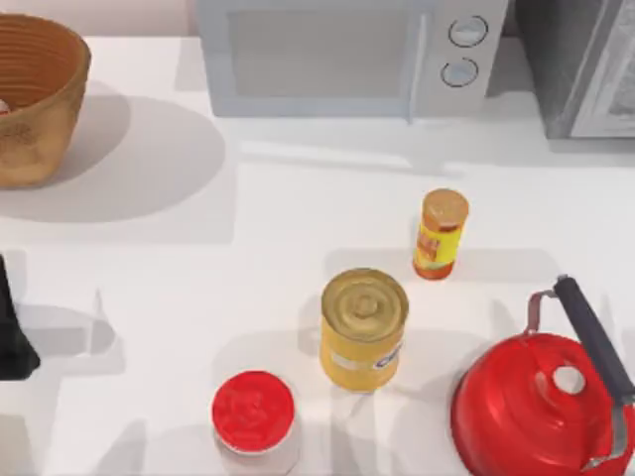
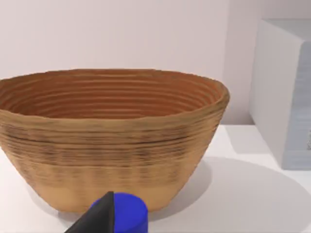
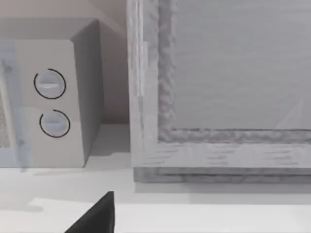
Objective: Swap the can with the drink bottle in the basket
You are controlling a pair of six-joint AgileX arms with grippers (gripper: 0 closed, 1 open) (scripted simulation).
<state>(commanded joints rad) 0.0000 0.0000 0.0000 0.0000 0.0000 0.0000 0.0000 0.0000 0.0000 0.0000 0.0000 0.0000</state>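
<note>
The yellow can (image 1: 363, 329) with its gold ribbed top stands upright on the table, front of centre. The woven basket (image 1: 35, 99) sits at the far left corner. Its rim and ribbed inner wall (image 2: 112, 97) face the left wrist camera from close by, and its floor is hidden there. A small white and red sliver (image 1: 3, 105) shows inside the basket at the top view's left edge, probably the drink bottle, mostly cut off. My left gripper (image 1: 12, 342) is a dark shape at the table's left edge, well apart from the can. A dark part of my right gripper (image 3: 97, 216) shows in front of the appliances.
A microwave (image 1: 347, 55) and a grey appliance (image 1: 585, 69) line the back. An orange-capped bottle (image 1: 441, 234) stands behind the can, a red-lidded jar (image 1: 254, 415) at its front left, a red kettle (image 1: 536, 407) at front right. A blue rounded piece (image 2: 127, 213) sits before the basket.
</note>
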